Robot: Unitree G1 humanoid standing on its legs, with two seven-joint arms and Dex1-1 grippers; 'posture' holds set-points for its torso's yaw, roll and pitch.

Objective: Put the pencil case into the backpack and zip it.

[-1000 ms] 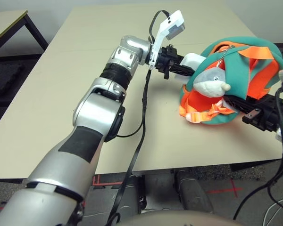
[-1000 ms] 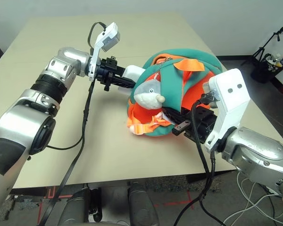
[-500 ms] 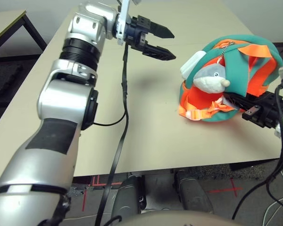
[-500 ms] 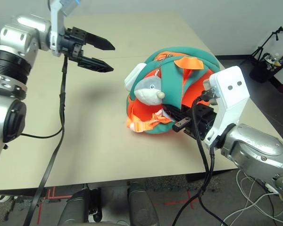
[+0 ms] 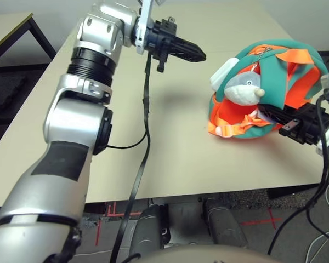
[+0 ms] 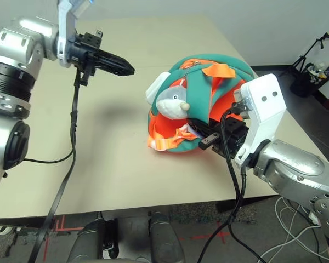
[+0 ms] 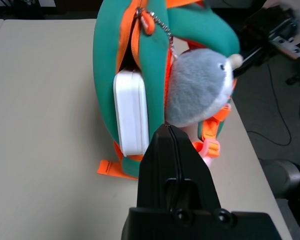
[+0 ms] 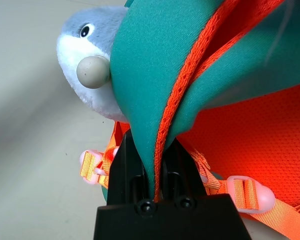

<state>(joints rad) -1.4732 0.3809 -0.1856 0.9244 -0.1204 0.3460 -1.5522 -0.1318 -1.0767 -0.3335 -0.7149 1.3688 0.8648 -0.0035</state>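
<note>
While your right hand (image 8: 155, 192) pinches the backpack (image 5: 285, 82) by its teal edge to brace it at centre right, the pencil case (image 7: 131, 112) protrudes from its opening; your left hand (image 5: 200, 55) hovers upper centre, closed, empty.

backpack (image 5: 274, 93): orange with teal trim
case (image 7: 131, 111): white, in the backpack's opening
dolphin (image 5: 245, 87): grey-white, on the backpack
table (image 5: 50, 101): beige

Beige table (image 5: 118, 129): only the backpack (image 5: 279, 82) on it, right side.
</note>
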